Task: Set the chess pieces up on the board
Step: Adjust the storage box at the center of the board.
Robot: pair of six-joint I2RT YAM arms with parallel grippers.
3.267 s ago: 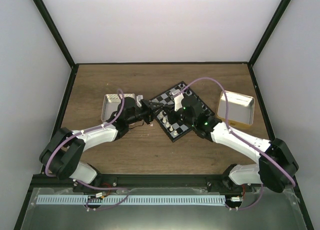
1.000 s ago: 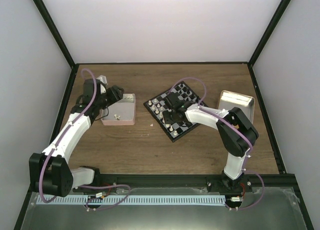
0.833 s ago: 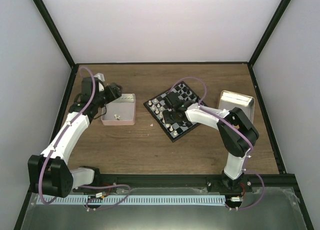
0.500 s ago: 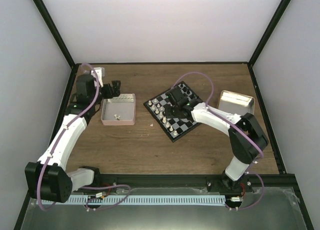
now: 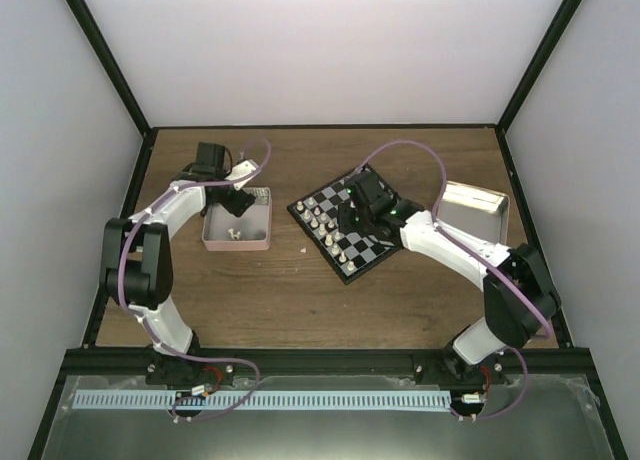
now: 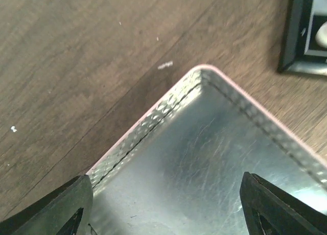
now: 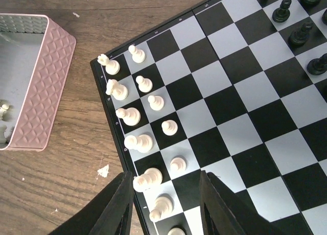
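Note:
The board (image 5: 372, 252) lies tilted mid-table. Cream chess pieces (image 7: 134, 115) stand in two rows along its left edge, and black ones (image 7: 299, 34) stand at its far side. My right gripper (image 7: 166, 194) hovers open over the middle of the board, beside the cream rows (image 5: 322, 220), holding nothing. A few cream pieces (image 5: 232, 232) lie in the pink tray (image 5: 236, 247). My left gripper (image 6: 168, 214) is open over a bare corner of that tray's silvery floor (image 6: 214, 153), with nothing between its fingers.
A tan box with a silvery inside (image 5: 473, 212) stands right of the board. A small pale scrap (image 7: 103, 170) lies on the wood between the tray (image 7: 51, 81) and the board. Black frame posts and white walls enclose the table.
My left arm swung left from over the board to over the tray's far edge, jaws wide. My right gripper opened and drew back slightly over the board.

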